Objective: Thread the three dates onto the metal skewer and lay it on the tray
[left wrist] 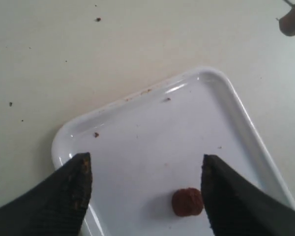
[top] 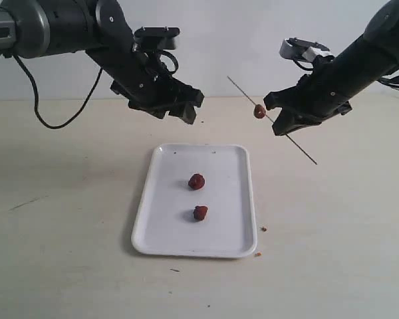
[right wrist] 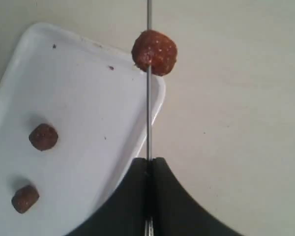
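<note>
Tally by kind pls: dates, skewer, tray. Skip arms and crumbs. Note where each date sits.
dates: 3 (date on the skewer, far tray date, near tray date)
metal skewer: 1
tray: 1
total: 5

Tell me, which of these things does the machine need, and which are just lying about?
Needed: metal skewer; threaded date on it; two loose dates; the tray under them.
Lying about: brown crumbs on the table.
</note>
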Robot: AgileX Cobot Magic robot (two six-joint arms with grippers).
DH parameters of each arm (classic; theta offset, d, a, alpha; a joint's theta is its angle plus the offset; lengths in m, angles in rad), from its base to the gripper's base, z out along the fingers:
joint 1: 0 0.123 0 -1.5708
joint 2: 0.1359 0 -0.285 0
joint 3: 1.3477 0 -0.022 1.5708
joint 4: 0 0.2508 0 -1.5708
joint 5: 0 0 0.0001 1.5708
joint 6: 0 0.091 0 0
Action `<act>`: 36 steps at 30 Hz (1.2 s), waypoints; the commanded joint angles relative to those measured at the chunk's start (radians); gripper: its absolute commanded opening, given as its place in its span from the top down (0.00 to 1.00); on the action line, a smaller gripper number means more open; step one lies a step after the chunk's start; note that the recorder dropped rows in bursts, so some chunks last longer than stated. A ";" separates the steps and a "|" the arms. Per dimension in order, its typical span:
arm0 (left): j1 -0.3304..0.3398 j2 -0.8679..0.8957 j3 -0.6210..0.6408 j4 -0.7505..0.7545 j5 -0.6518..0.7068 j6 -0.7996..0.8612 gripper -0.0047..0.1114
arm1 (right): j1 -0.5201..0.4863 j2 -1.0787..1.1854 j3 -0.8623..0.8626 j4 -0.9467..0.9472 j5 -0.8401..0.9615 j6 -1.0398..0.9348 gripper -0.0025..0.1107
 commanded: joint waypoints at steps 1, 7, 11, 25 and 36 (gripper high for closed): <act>-0.037 0.015 -0.002 0.047 0.058 0.005 0.41 | -0.011 -0.017 0.041 -0.031 0.020 -0.021 0.98; -0.100 0.090 -0.048 0.151 0.114 -0.119 0.41 | -0.011 -0.017 0.086 -0.040 0.007 -0.037 0.98; -0.133 0.137 -0.106 0.180 0.196 -0.169 0.41 | -0.011 -0.017 0.086 -0.049 0.011 -0.037 0.98; -0.212 0.213 -0.152 0.303 0.213 -0.301 0.41 | -0.011 -0.017 0.086 -0.040 0.018 -0.054 0.98; -0.212 0.244 -0.152 0.305 0.184 -0.301 0.41 | -0.011 -0.017 0.086 -0.040 0.020 -0.062 0.98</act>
